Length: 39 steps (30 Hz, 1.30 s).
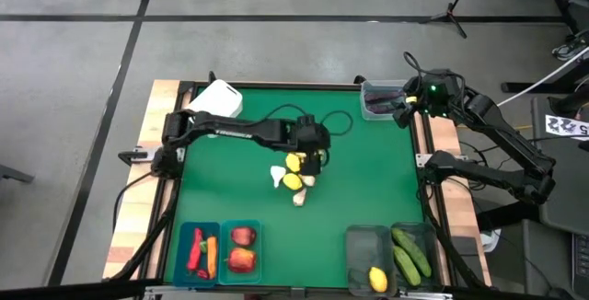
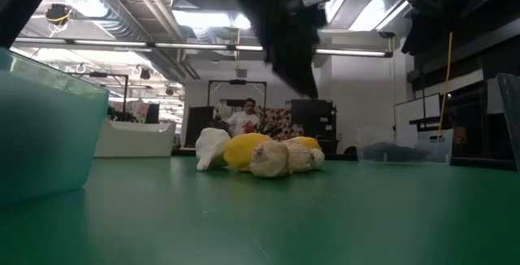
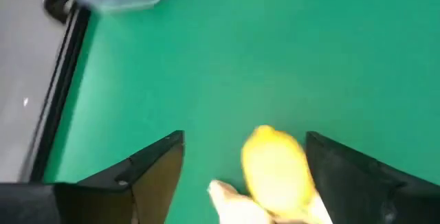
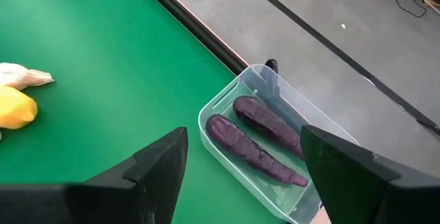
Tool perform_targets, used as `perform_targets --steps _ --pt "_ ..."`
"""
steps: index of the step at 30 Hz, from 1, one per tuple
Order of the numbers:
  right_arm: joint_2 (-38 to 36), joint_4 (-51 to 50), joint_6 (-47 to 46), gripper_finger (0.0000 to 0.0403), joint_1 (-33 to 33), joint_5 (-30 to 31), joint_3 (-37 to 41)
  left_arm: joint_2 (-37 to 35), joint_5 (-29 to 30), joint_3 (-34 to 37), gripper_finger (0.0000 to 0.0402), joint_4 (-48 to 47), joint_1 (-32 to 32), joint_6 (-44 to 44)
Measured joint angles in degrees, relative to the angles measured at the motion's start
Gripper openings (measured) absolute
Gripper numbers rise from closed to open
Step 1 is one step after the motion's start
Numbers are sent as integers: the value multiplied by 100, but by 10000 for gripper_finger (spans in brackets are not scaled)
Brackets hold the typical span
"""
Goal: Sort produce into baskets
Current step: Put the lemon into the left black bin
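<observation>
A small pile of produce lies mid-table: two yellow lemons (image 1: 294, 163) (image 1: 293, 182) and several white garlic bulbs (image 1: 279, 174). My left gripper (image 1: 313, 160) hovers open just above the pile's far side. In the left wrist view one lemon (image 3: 275, 172) shows between its fingers (image 3: 245, 138), with a garlic bulb (image 3: 230, 202) beside it. I see no touch. My right gripper (image 1: 401, 111) waits open at the far right, above a clear tub (image 4: 220, 110) holding two purple eggplants (image 4: 251, 148).
A white box (image 1: 217, 98) stands at the far left. Along the near edge, teal baskets hold red peppers with a carrot (image 1: 200, 250) and apples (image 1: 242, 249). Dark-tinted bins hold a lemon (image 1: 377, 278) and cucumbers (image 1: 410, 254). Bare green mat (image 1: 368, 171) lies around the pile.
</observation>
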<state>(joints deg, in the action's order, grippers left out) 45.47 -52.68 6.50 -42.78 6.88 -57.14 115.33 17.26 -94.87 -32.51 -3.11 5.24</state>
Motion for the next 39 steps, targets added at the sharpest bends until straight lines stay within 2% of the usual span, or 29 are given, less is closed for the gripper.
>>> perform_targets --steps 3,8,13,29,33,39 --pt "0 -54 0 282 0 0 0 -31 -292 748 295 1243 -232 -284" --pt "0 -90 130 282 0 45 0 -15 -457 1503 295 1880 -303 -564" --pt "2 -73 137 282 0 106 0 55 -920 1771 295 2694 -203 -636" --pt "2 -131 132 282 4 106 0 579 -829 1777 294 2419 -193 -921" --pt "2 -135 130 282 2 106 0 618 -828 1777 276 2316 -191 -1042" --pt "0 -145 129 282 2 105 0 612 -837 1777 228 2277 -189 -1095"
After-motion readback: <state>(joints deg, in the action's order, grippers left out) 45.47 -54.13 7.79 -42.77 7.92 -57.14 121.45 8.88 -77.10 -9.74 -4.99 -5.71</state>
